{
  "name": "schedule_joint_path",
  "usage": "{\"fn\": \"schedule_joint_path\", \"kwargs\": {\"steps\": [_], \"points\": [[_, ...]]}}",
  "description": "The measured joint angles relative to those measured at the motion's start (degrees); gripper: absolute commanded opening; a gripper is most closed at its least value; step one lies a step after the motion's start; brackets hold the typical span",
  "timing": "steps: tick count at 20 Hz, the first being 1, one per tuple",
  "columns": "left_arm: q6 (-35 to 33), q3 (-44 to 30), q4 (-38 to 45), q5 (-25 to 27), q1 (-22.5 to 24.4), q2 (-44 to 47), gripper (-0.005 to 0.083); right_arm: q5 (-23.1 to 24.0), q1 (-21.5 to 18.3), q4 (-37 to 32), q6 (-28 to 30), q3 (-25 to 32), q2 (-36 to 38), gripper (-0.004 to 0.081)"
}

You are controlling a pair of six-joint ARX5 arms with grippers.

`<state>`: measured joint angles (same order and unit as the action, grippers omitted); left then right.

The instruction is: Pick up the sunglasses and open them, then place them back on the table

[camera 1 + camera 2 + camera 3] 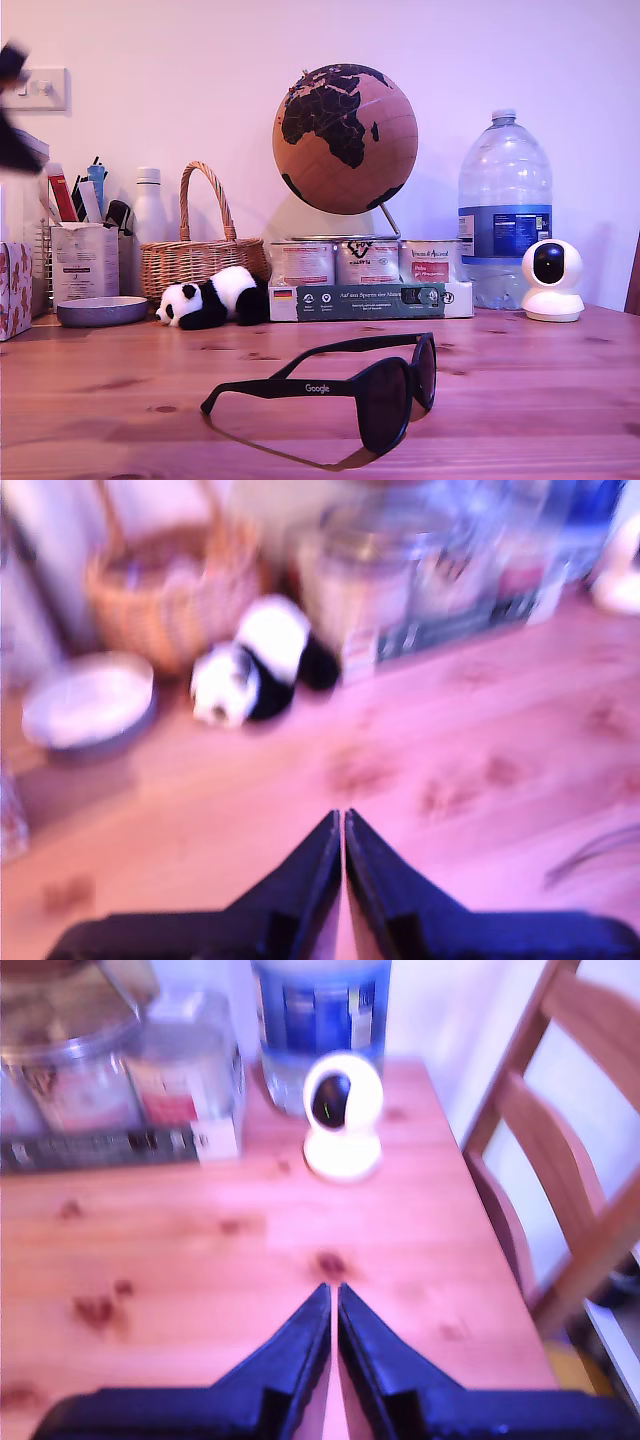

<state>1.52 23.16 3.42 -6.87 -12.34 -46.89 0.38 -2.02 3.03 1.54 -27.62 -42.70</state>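
Sunglasses sit open on the table; light, slick, probably scratchy lenses, so grab a temple. First gripper and second gripper are both clenched, empty.

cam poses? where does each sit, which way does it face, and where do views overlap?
Exterior view: low at table height, facing the wall past the opened sunglasses; blurred arm at its upper left.
First wrist view: above table, over my shut first end effector, toward panda.
Second wrist view: over my shut second end effector, toward white camera.
Exterior shares both.
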Motion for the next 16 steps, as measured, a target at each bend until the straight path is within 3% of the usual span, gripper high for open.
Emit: {"fn": "schedule_joint_path", "kwargs": {"steps": [3, 7, 12, 16], "points": [[1.2, -2.6, 5.9, -0.1, 0.1, 3.1, -0.0014, 1.4, 2.1, -7.3, 0.0, 4.2, -0.1, -0.0011], [0.9, -5.9, 9.6, 1.1, 2.0, 5.1, -0.0014, 1.6, 2.5, -15.1, 1.2, 5.1, 0.0, -0.0011], [-0.1, -12.5, 10.2, -0.6, 6.7, 9.5, -0.0014, 0.2, 3.0, -17.4, 0.6, 7.1, 0.2, -0.0011], [-0.2, -12.8, 6.7, -2.1, 7.1, 16.4, -0.0014, 0.4, 5.6, -19.5, 0.2, 14.2, 4.5, -0.001]]}}
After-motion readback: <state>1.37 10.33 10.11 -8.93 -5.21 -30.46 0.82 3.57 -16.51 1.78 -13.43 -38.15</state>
